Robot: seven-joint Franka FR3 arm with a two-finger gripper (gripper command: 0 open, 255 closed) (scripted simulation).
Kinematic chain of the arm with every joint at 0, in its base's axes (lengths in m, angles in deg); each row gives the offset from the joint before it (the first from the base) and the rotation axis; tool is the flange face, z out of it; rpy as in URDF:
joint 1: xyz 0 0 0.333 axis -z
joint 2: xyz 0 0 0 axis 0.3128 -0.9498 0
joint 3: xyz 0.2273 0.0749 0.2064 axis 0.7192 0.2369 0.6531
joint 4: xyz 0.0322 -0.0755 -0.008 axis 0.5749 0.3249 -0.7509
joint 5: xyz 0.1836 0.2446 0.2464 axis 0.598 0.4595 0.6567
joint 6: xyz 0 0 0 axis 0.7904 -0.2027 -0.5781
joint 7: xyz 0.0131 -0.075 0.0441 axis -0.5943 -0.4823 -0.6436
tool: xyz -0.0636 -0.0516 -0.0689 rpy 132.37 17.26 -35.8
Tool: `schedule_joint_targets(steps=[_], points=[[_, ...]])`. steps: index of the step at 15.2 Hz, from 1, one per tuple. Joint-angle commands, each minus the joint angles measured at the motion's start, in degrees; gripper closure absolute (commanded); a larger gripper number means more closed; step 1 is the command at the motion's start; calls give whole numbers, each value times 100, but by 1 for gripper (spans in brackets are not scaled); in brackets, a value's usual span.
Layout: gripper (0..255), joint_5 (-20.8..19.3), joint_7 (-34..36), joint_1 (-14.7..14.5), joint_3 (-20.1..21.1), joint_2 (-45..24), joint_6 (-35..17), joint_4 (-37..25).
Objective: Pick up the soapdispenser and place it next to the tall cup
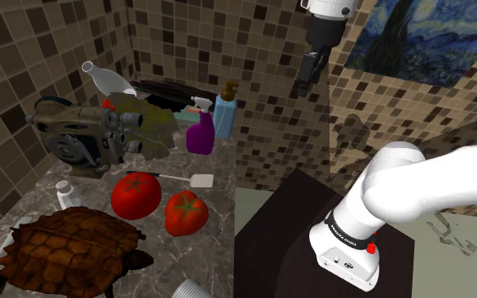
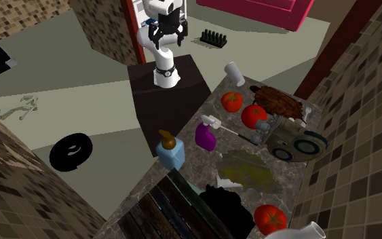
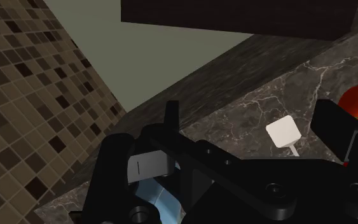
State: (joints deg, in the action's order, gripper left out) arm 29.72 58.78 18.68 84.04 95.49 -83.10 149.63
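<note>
Soapdispenser (image 1: 225, 114) partly behind spray bottle (image 1: 200, 133); tall cup (image 1: 191, 290) cropped.

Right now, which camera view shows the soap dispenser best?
The second exterior view: the blue soap dispenser stands whole at the counter's edge, brown pump clear. In the shoulder view the purple spray bottle overlaps it. Wrist view: an unidentifiable pale blue sliver.
</note>
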Motion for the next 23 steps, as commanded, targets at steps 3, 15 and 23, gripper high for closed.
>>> schedule_joint_targets(steps=[3,15,23], points=[[0,-30,-66,33,-103,-395,-302,-110],[0,65,-535,147,-641,-2936,-1624,-1408],[0,418,-935,243,-880,-4726,-1950,-2885]])
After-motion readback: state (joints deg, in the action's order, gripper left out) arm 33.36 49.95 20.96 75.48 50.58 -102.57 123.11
